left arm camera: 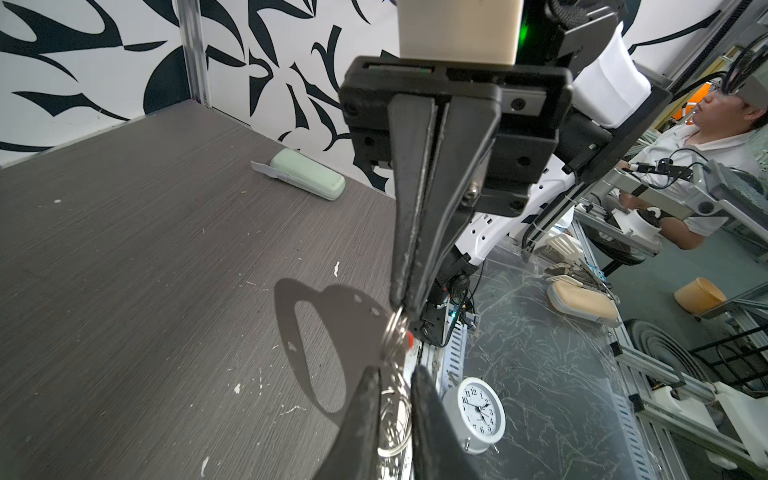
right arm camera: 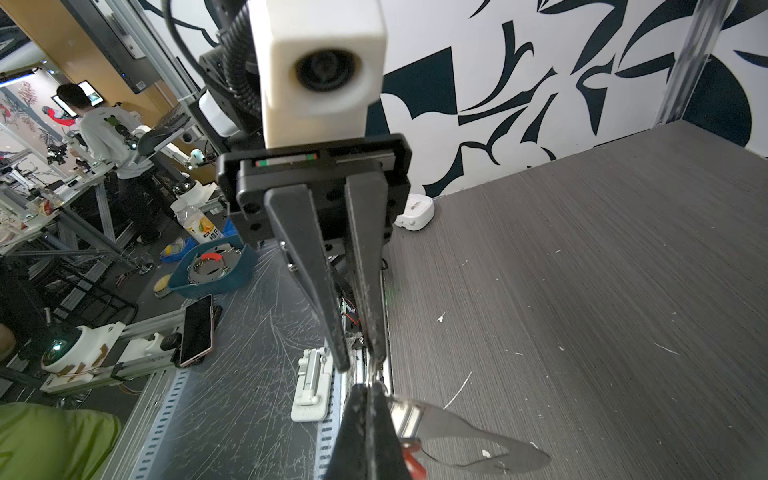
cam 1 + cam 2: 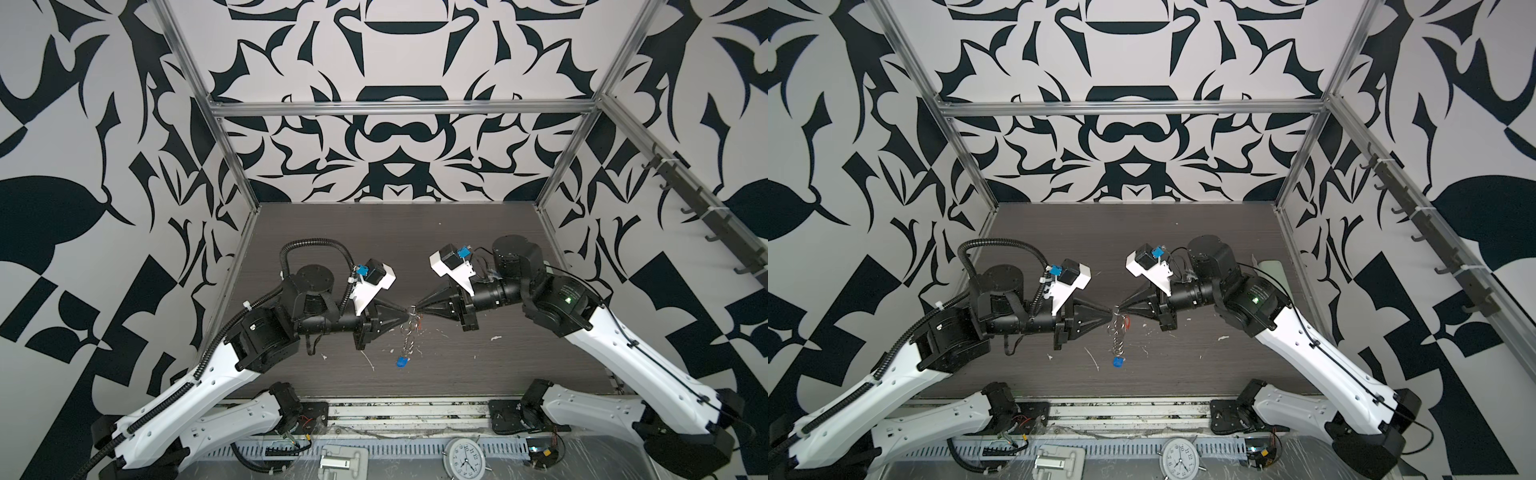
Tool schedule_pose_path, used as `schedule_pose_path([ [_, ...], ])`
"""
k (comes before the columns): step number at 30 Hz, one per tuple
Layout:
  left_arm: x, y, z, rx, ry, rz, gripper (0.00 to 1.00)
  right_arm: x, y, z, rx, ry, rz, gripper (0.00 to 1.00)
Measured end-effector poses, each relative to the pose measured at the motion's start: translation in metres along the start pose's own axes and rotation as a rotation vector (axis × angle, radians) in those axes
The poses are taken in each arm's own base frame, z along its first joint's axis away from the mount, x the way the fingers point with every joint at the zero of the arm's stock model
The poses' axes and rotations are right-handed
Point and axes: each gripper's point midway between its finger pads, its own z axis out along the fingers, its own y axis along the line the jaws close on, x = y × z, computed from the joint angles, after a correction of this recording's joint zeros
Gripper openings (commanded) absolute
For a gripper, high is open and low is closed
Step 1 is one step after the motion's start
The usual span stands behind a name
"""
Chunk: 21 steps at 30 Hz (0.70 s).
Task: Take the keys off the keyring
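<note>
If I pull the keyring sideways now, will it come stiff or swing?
Probably floppy: the keyring hangs as loose linked rings below the right gripper. The blue key at its low end will likely swing or drag. Thin smooth metal may slip.

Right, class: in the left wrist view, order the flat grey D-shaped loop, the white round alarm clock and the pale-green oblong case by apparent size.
1. flat grey D-shaped loop, but nearest the camera.
2. white round alarm clock and pale-green oblong case: alike, unranked.
</note>
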Motion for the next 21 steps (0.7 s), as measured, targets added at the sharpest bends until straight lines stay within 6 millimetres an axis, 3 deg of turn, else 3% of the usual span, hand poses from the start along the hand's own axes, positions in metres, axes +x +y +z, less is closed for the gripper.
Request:
schedule_pose_path([
  [6, -0.006, 0.002, -0.005, 0.011, -0.015, -0.007, 0.22, 0.0, 0.007, -0.001, -0.029, 0.007, -0.012, 0.0],
  [14, 0.0, -0.007, 0.002, 0.093, 0.024, -0.025, 0.2, 0.002, 0.005, 0.003, -0.048, 0.019, 0.002, 0.0],
  [21, 0.0, -0.012, 0.001, 0.124, 0.028, -0.025, 0.12, 0.002, 0.004, 0.004, -0.05, 0.021, 0.005, 0.0],
])
